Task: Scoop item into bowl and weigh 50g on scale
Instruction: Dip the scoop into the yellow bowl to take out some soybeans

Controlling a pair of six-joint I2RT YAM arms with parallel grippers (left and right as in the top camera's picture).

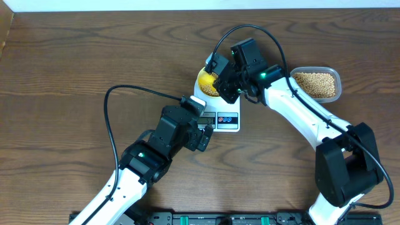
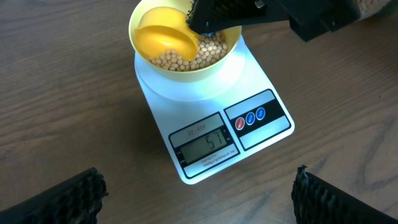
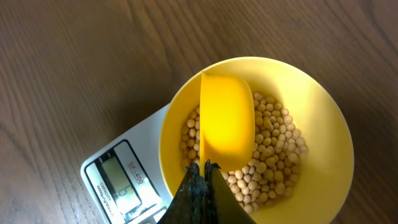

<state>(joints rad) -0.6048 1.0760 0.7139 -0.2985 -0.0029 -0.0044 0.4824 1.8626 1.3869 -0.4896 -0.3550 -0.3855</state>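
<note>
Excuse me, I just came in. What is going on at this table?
The right gripper, jaws shut on a yellow spoon, holds it in the pale-yellow bowl of beans, which stands on the white scale. Its display shows a reading. The left gripper hovers before the scale, jaws open and empty. A clear tub of more beans sits nearby.

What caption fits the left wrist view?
Right gripper holds a yellow spoon over beans in the bowl on the scale.
</note>
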